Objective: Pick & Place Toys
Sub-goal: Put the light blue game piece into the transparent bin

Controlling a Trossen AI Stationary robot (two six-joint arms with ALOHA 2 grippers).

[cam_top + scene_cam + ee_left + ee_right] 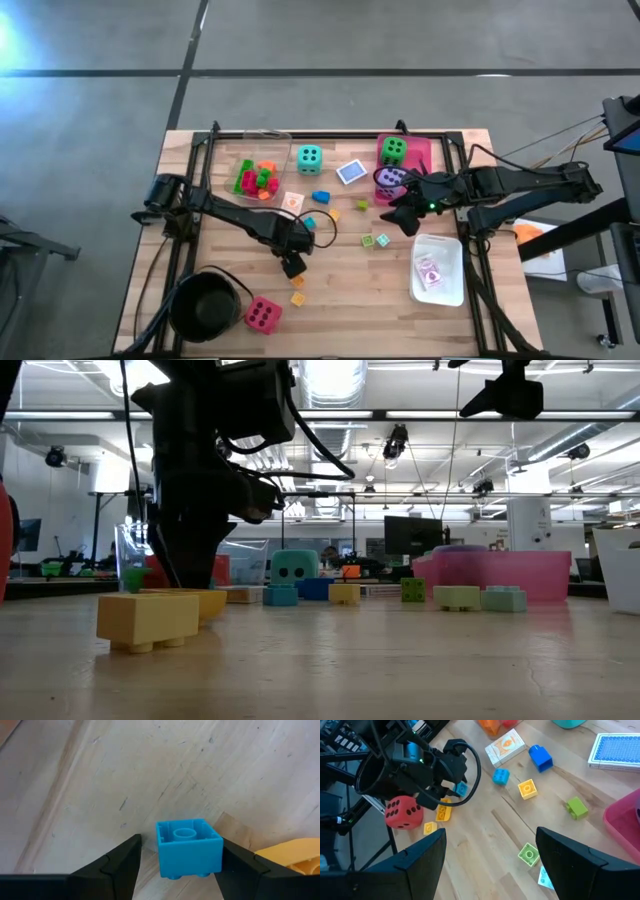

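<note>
- Blue plastic sits between the fingers of my left hand: a small blue block, studs down and hollow side up, resting on the wooden bench. My fingers stand partly open around it; one touches its side, the other shows a gap.
- Just beside it lies a yellow block, and another yellow block lies a little nearer the front edge.
- Near the front, the pink-red die rests just beside the round black pot.
- My right hand hovers above the bench's right middle, fingers wide apart and holding nothing. Below it lie a light green block and a teal one.
- Mid-bench: a yellow block, a green block, two blue ones and a picture card.
- At the right, a white tray holds a pink card.
- Farther back, the teal die stands between a clear tray of blocks and a blue-backed card.
- Farthest, the green die and purple die sit in the pink tray.
</note>
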